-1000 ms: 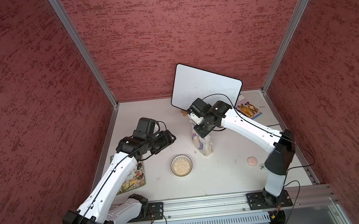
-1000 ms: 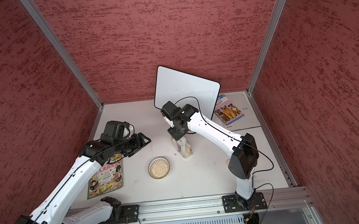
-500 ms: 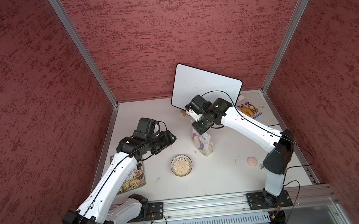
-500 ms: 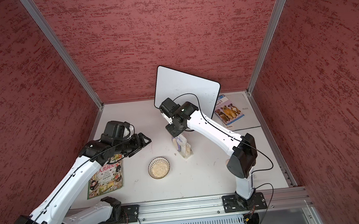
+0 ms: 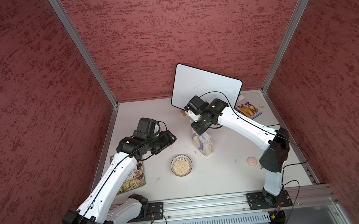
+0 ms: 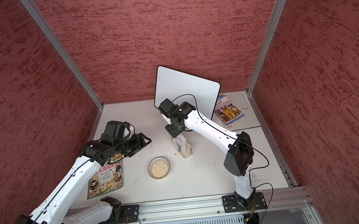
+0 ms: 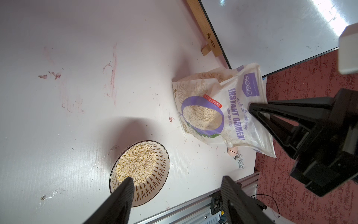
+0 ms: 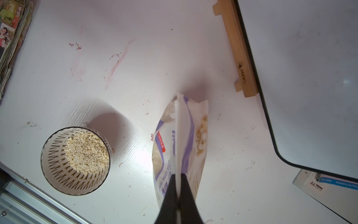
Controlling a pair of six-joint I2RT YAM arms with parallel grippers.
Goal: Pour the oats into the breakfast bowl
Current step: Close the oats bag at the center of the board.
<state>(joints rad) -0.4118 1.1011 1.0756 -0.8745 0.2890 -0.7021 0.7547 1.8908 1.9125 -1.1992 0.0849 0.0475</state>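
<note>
Pale oats (image 8: 87, 151) already heap in the bowl (image 8: 58, 170), which sits on the worktop (image 5: 215, 177) between seven and eight o'clock from the pouch (image 5: 202, 143) in both top views. That pouch stands on its base, roughly upright, long axis vertical, its top seam pinched flat by the right jaws directly above. The left jaws hang spread and empty at eleven o'clock from the bowl. Any further pour, I judge, belongs to the right arm (image 5: 243, 121), tipping toward the bowl.

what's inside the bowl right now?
A heap of oats lies in the breakfast bowl, off-centre. The dark lattice shows on the bare inner wall. The heap covers the bowl's floor, so anything beneath it cannot be seen.
</note>
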